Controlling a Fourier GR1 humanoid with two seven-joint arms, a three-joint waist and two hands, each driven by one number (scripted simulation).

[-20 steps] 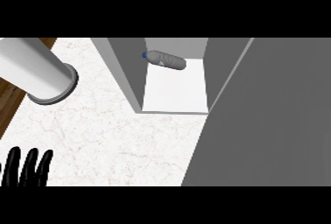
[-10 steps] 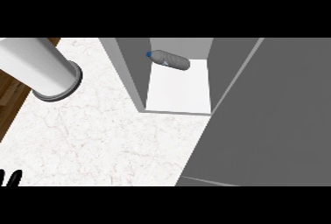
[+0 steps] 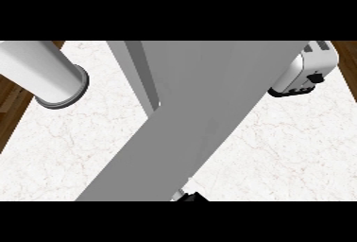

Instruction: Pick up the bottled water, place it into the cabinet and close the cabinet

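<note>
The grey cabinet (image 3: pixel 140 71) stood at about twelve o'clock on the white marble counter (image 3: pixel 63 146), and its wide grey door (image 3: pixel 202 108) swept across the middle of the view as a broad slanted panel, running from the top edge down toward six and seven o'clock. The door covered the cabinet's opening, so the bottled water could not be seen anywhere in the view; whether it lay inside behind the door could not be told. At about ten o'clock a pale grey cylinder (image 3: pixel 43 71) with a darker rim at its lower end lay tilted over the counter's left side, reaching in from the upper left corner. At about two o'clock a silver toaster (image 3: pixel 305 71) with a black knob stood on the counter, partly hidden behind the door's right edge. Dark wooden floor (image 3: pixel 14 108) showed past the counter at nine o'clock and again at the upper right corner. At six o'clock, just under the door's lower edge, a small dark piece of the robot's right hand (image 3: pixel 190 196) showed touching or just beside the door; how its fingers were set could not be told. The left hand did not show.
</note>
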